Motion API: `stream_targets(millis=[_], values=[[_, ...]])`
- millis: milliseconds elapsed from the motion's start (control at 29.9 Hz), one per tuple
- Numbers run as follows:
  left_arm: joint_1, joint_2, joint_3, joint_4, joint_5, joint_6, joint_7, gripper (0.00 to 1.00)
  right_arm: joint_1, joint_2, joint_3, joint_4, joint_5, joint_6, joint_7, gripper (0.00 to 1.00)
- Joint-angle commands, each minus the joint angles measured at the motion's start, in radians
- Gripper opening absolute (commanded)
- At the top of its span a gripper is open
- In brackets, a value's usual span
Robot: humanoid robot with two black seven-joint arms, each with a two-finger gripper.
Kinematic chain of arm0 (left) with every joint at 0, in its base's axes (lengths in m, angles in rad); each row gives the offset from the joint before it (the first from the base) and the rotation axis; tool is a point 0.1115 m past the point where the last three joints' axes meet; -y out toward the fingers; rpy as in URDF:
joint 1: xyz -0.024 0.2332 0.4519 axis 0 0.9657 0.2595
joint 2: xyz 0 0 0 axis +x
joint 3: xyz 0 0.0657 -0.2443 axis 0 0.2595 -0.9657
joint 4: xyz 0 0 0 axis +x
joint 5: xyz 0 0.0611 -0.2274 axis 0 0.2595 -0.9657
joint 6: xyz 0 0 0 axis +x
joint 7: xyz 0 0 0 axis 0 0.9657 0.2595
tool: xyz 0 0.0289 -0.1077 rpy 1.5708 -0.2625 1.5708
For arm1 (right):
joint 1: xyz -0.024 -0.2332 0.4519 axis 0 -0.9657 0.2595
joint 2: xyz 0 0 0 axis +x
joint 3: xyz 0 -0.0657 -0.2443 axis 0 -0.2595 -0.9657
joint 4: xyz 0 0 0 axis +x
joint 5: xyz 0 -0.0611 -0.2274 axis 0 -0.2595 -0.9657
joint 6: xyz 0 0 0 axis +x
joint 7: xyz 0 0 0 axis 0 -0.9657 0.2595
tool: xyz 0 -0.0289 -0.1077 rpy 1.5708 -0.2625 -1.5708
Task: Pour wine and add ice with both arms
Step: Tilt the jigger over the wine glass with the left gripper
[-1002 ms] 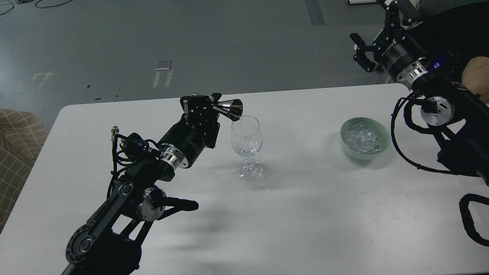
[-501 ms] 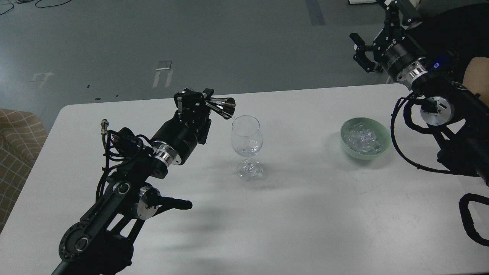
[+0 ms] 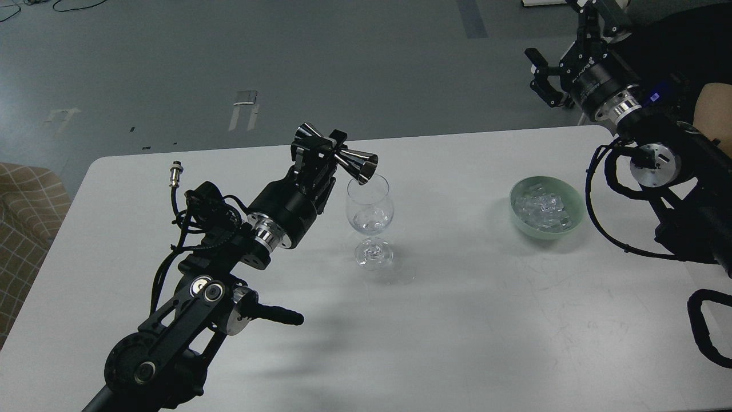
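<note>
A clear stemmed glass point(image 3: 370, 220) stands upright mid-table, with a little clear wine and glinting ice point(image 3: 369, 219) in its bowl. My left gripper point(image 3: 331, 151) is shut on a shiny metal double-cone jigger point(image 3: 338, 156), tipped with its mouth over the glass's left rim. A pale green bowl point(image 3: 574, 203) of ice chunks point(image 3: 540, 207) sits to the right. My right gripper point(image 3: 542, 71) is open and empty, raised beyond the table's far right edge, well above and behind the bowl.
The white table point(image 3: 457, 320) carries only the glass and bowl. A checked chair point(image 3: 26, 217) stands off the left edge. My right arm's cables point(image 3: 600, 217) loop over the table's right side.
My left gripper has moved right and up and rolled the jigger, so its mouth now points moderately down over the glass rim. The right arm has barely moved.
</note>
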Motion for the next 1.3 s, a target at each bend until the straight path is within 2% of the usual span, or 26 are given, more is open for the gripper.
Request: stream_targets(millis=[0,100,267,601,635,769,969,1103,1270], values=[[-0.004,0.005,0.000,0.001,0.008,0.000,-0.006,0.00,-0.002,0.000,0.000,0.000,0.000,0.000,0.000,1.00],[-0.004,0.008,0.000,0.003,0.010,0.000,-0.009,0.00,-0.002,0.002,0.000,0.000,0.000,0.000,0.000,1.00],[-0.002,0.051,0.002,0.004,0.051,0.000,-0.048,0.00,0.000,0.003,0.000,-0.002,0.000,0.000,0.000,1.00],[-0.019,0.056,0.021,-0.005,0.163,0.000,-0.049,0.00,0.014,0.008,0.000,0.003,0.000,-0.037,-0.006,1.00],[-0.034,0.058,0.031,-0.007,0.163,0.000,-0.049,0.00,0.032,0.008,0.000,0.003,0.002,-0.066,-0.015,1.00],[-0.050,0.059,0.044,-0.010,0.165,0.000,-0.049,0.00,0.107,0.009,0.000,0.003,0.011,-0.165,-0.106,1.00],[-0.074,0.061,0.058,-0.011,0.165,0.000,-0.049,0.00,0.202,0.012,-0.002,0.006,0.011,-0.317,-0.173,1.00],[-0.085,0.067,0.078,-0.011,0.165,0.000,-0.049,0.00,0.262,0.058,-0.006,0.004,0.011,-0.429,-0.242,1.00],[-0.084,0.065,0.081,-0.011,0.163,0.000,-0.043,0.00,0.268,0.075,-0.006,0.004,0.011,-0.457,-0.250,1.00]])
